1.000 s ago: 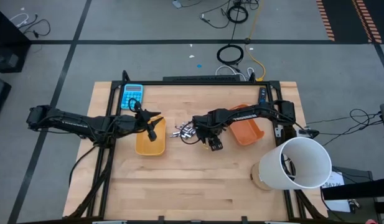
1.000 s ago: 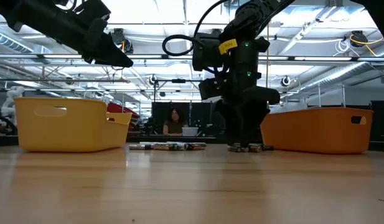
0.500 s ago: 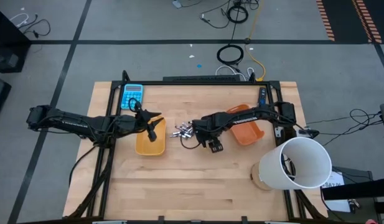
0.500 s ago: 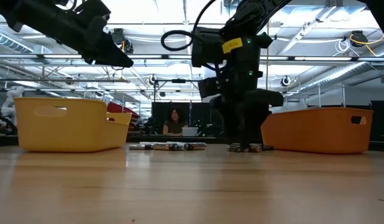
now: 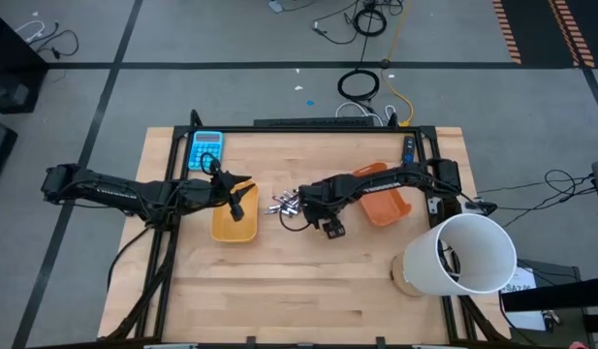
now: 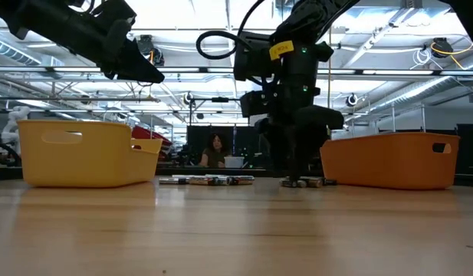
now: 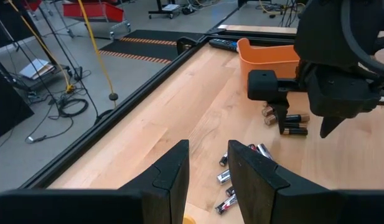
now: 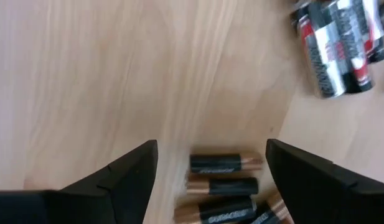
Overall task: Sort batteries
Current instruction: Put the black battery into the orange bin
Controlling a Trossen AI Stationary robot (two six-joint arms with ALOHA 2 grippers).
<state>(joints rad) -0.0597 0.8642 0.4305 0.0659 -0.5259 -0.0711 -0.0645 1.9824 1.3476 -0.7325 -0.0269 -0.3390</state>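
The batteries lie loose on the wood between two trays. The silvery ones [image 5: 282, 204] [image 6: 208, 181] are near the yellow tray [image 5: 231, 223]. Several dark copper-ended ones [image 8: 224, 175] [image 6: 305, 182] lie closer to the orange tray [image 5: 386, 206]. My right gripper [image 8: 210, 149] [image 5: 311, 208] is open and points down just above the dark batteries, one finger on either side of them, touching none that I can see. My left gripper [image 7: 208, 149] [image 5: 236, 200] hovers open and empty over the yellow tray's far end.
A blue calculator [image 5: 205, 148] lies at the table's far left corner. A big white cylinder [image 5: 460, 254] stands at the near right corner. Black rails [image 5: 308, 127] frame the table. Bare wood runs along the near half. A person sits far behind in the low view [image 6: 214, 149].
My right gripper has edged slightly toward the table's left, staying low over the dark batteries with its fingers apart. The batteries have kept their places.
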